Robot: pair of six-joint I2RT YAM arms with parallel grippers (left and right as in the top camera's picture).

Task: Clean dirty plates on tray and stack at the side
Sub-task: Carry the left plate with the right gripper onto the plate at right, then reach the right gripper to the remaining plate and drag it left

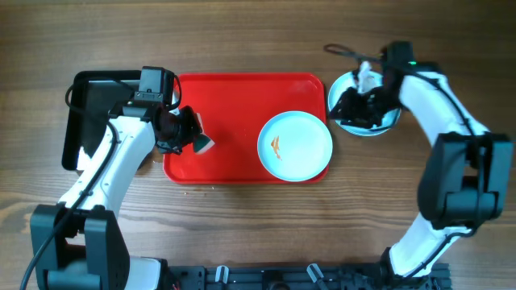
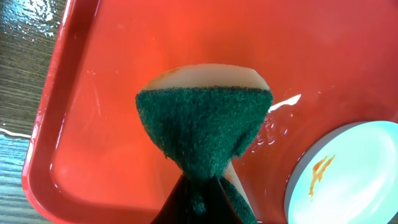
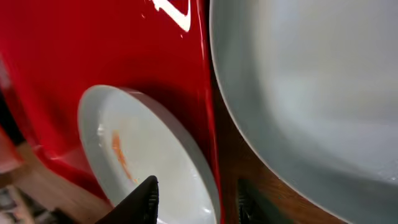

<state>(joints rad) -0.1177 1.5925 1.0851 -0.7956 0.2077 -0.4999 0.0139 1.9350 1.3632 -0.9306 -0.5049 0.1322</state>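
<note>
The red tray (image 1: 234, 97) lies in the middle of the table. One plate (image 1: 295, 146) with an orange smear rests on its right end; the left wrist view shows this plate (image 2: 348, 174) too, and the right wrist view shows the plate (image 3: 143, 149). Another plate (image 1: 369, 125) sits on the wood just right of the tray, largely under my right arm, and is the clean plate (image 3: 311, 81) in the right wrist view. My right gripper (image 1: 345, 105) (image 3: 198, 202) hangs open above the gap between the two plates, holding nothing. My left gripper (image 1: 184, 133) (image 2: 202, 208) is shut on a green-faced sponge (image 2: 202, 130) over the tray's left end.
A black tray (image 1: 89, 113) lies left of the red tray, under the left arm. A dark cable (image 1: 343, 51) loops in the air from the right arm's wrist. Water film glistens on the red tray floor (image 2: 280, 106).
</note>
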